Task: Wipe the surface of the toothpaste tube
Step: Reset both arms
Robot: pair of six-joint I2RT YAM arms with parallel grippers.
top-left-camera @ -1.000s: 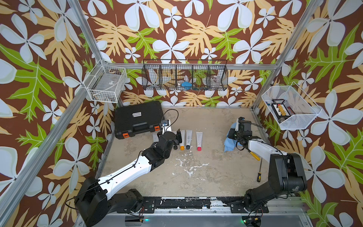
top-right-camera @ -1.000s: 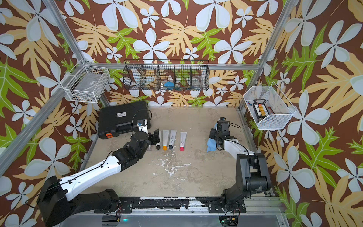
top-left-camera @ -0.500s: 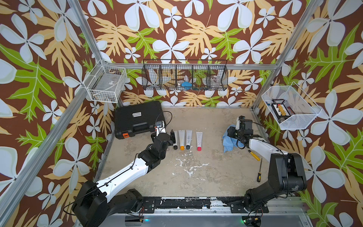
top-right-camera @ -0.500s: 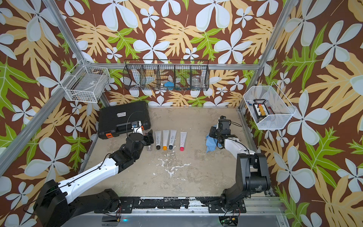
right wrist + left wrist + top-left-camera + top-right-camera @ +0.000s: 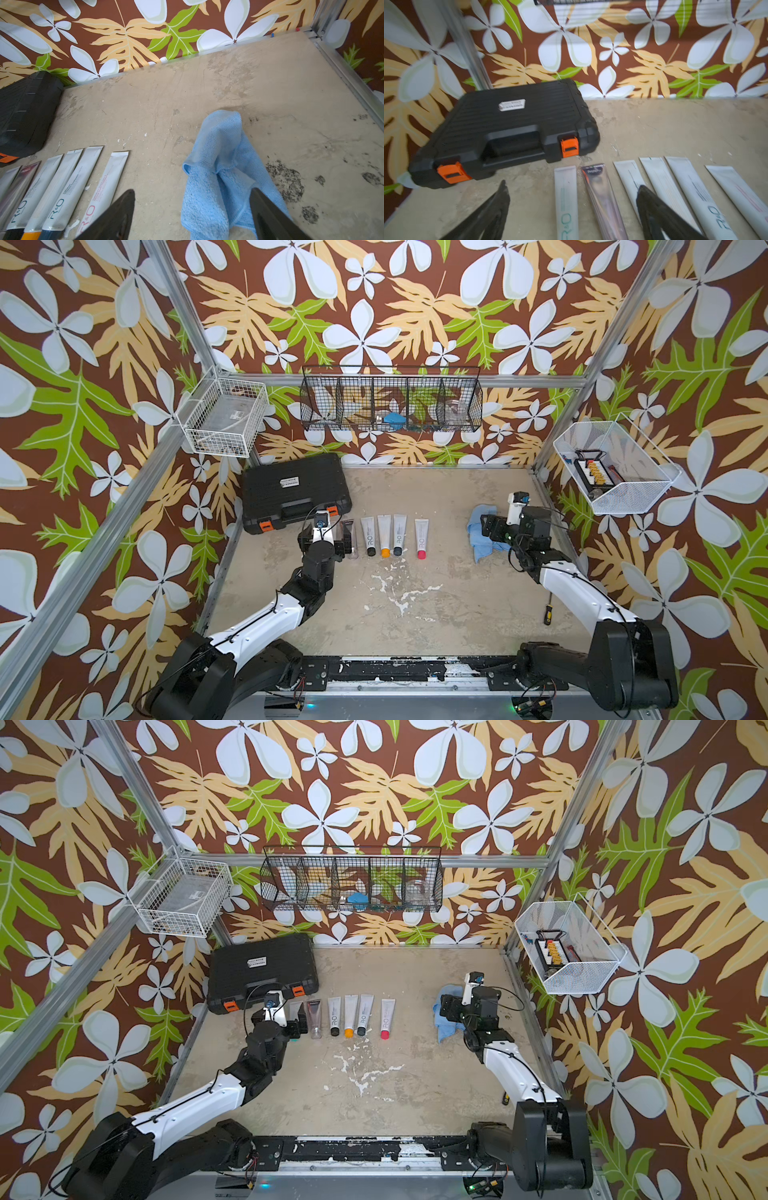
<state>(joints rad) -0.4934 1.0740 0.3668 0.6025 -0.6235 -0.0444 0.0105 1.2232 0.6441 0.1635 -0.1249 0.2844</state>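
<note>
Six toothpaste tubes (image 5: 384,533) lie side by side on the tabletop (image 5: 415,614), just in front of the black tool case (image 5: 295,489), caps pointing away from it. The left pincer (image 5: 572,185) hangs over the two tubes at the end of the row nearest the case, jaws wide apart, holding nothing. Beyond the row's other end, well away from the case, the right pincer (image 5: 191,191) stands apart over a crumpled blue cloth (image 5: 220,166), not gripping it. To wipe well, it likely needs a firm pinch on a thick fold, while the left steadies one tube.
</note>
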